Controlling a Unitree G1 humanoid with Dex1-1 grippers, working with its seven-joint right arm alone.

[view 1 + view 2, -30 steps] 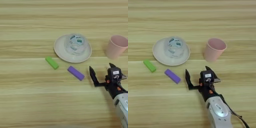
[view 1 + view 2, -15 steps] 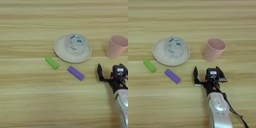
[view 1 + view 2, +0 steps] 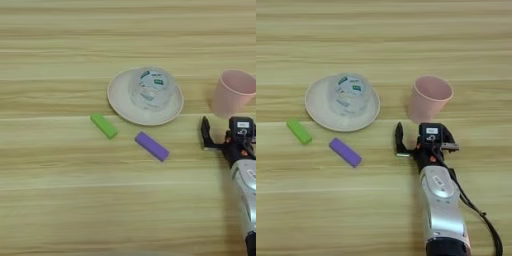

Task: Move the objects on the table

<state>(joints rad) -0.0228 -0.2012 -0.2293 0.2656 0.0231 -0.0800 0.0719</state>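
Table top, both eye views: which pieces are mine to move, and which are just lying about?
Job:
- green bar, lying on the table
- purple bar, right of the green one
- right gripper, near the cup, holding nothing

Lying about:
- cream plate
- clear tub sitting on the plate
- pink cup, upright

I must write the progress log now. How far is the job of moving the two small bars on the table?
Nothing looks done yet. The green bar and the purple bar both lie flat on the table, below the cream plate with a clear cup on it. In hand: nothing; the tool is open and empty, just below the pink cup, apart from both bars. Left: grasping and moving both bars.
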